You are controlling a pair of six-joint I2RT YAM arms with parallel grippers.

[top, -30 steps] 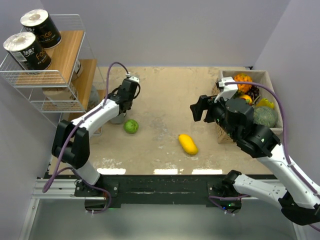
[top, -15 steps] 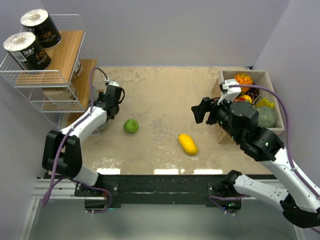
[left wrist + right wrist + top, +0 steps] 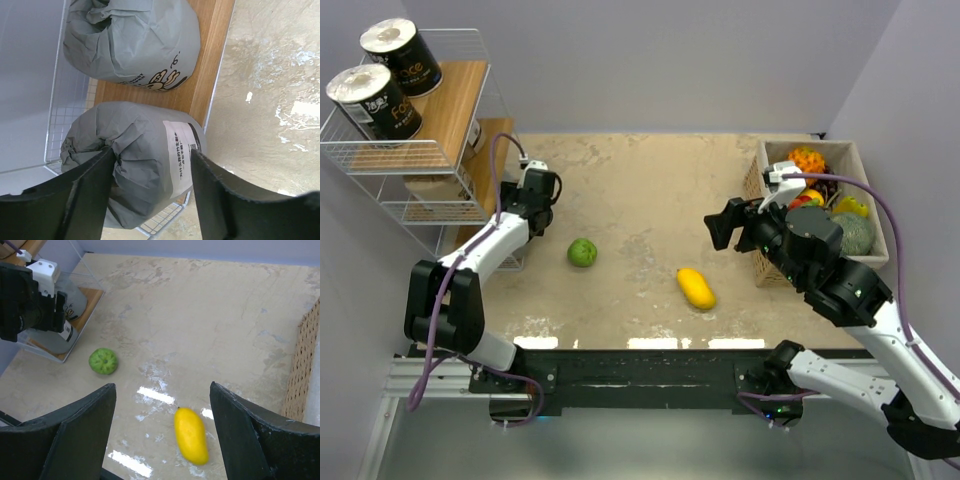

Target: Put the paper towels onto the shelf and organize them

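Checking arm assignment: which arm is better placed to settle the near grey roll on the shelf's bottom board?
Left. The left gripper is at the grey roll at the shelf; the right gripper is open and empty across the table.

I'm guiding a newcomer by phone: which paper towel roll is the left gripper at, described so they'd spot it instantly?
Find the white wire shelf at far left and look at its bottom wooden board, where two grey-wrapped rolls sit. It is the labelled grey roll between the fingers of the left gripper; its neighbour shows black print, not a white sticker.
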